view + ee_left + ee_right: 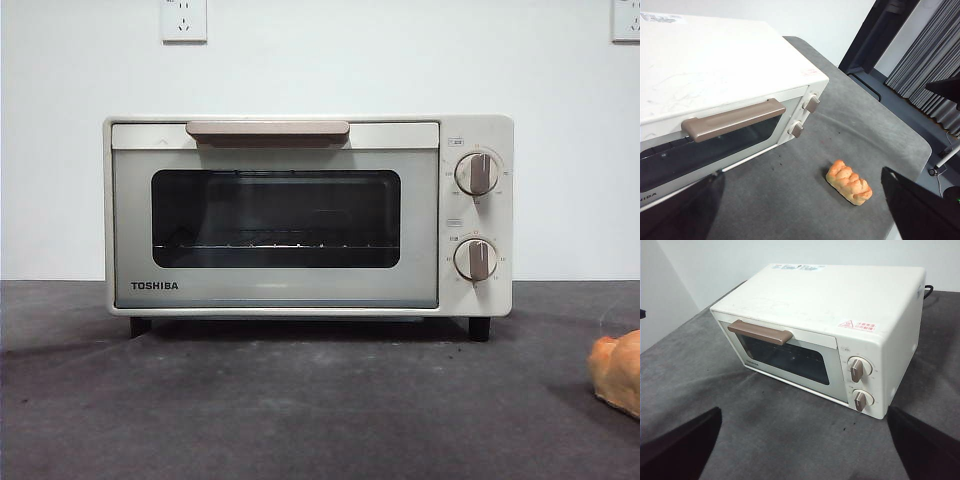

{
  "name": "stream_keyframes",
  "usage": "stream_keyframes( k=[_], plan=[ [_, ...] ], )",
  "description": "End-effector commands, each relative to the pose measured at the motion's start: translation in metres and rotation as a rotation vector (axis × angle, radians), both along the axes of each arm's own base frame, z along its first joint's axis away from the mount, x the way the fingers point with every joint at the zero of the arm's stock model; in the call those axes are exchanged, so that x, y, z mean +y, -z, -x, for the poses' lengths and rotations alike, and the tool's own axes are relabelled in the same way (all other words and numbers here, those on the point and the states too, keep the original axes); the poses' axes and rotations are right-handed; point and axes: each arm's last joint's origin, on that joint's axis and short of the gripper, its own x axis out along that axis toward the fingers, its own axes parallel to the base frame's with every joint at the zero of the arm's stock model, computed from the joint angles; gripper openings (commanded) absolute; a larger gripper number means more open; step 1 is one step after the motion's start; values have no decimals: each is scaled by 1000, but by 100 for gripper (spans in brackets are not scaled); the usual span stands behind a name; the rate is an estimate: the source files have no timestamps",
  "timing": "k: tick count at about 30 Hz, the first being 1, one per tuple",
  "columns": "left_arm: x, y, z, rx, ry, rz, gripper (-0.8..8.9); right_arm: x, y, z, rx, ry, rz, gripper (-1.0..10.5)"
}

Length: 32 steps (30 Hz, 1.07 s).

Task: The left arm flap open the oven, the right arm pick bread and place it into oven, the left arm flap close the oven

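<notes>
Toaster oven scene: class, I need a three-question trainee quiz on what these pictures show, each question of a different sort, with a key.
1. True or false: the door of the oven is shut.
2. Where does the bread lie? A) inside the oven B) on the grey table, on the oven's knob side C) on top of the oven
3. Fill in: the left gripper and the right gripper each hold ____.

Key: 1 true. 2 B. 3 nothing; the jaws of both stand wide apart.
</notes>
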Motion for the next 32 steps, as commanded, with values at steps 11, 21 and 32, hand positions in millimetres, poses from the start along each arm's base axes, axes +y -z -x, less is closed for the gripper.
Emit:
stream_keyframes(
  k=[11,21,32],
  plan=[
    [0,-6,-1,-27,-15,-7,500,4,24,-31,329,14,19,539],
    [-1,-5,-1,-19,-11,-11,500,25,70,-83,682,65,268,539],
    [-1,1,0,17,-43,-67,500,55,130,-118,922,22,463,539]
  ],
)
